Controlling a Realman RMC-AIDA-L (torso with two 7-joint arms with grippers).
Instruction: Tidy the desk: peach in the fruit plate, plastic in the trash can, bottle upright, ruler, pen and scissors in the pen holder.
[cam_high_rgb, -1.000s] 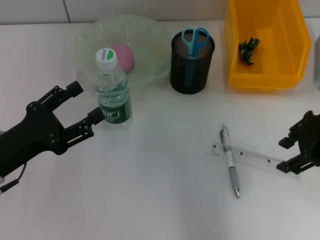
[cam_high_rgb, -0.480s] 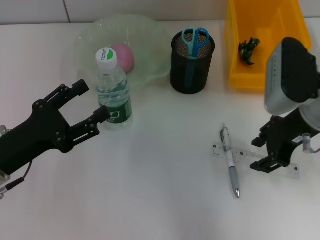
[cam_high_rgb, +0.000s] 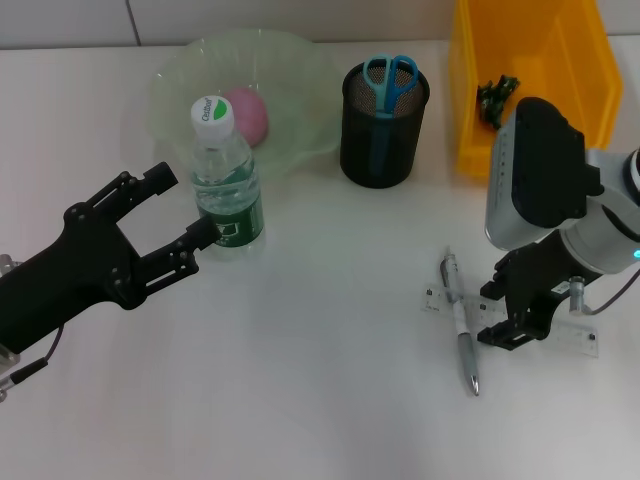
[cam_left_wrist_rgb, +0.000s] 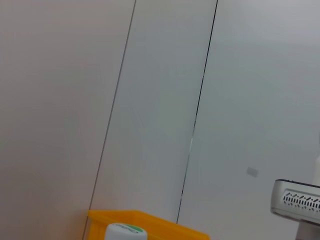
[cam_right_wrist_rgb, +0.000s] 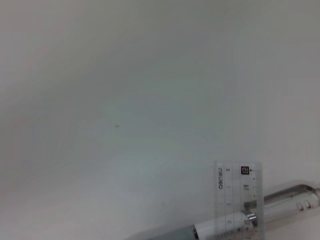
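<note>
The bottle stands upright in front of the fruit plate, which holds the pink peach. Blue scissors stick out of the black mesh pen holder. A dark piece of plastic lies in the yellow trash can. The clear ruler lies across the pen on the desk; the right wrist view shows the ruler and pen too. My right gripper hangs open over the ruler, just right of the pen. My left gripper is open beside the bottle.
The white desk stretches toward me in front of both arms. The left wrist view shows the bottle cap, the rim of the yellow trash can and a wall behind.
My right arm has swung in from the right edge, moving left along the ruler toward the pen. My left gripper crept slightly closer to the bottle.
</note>
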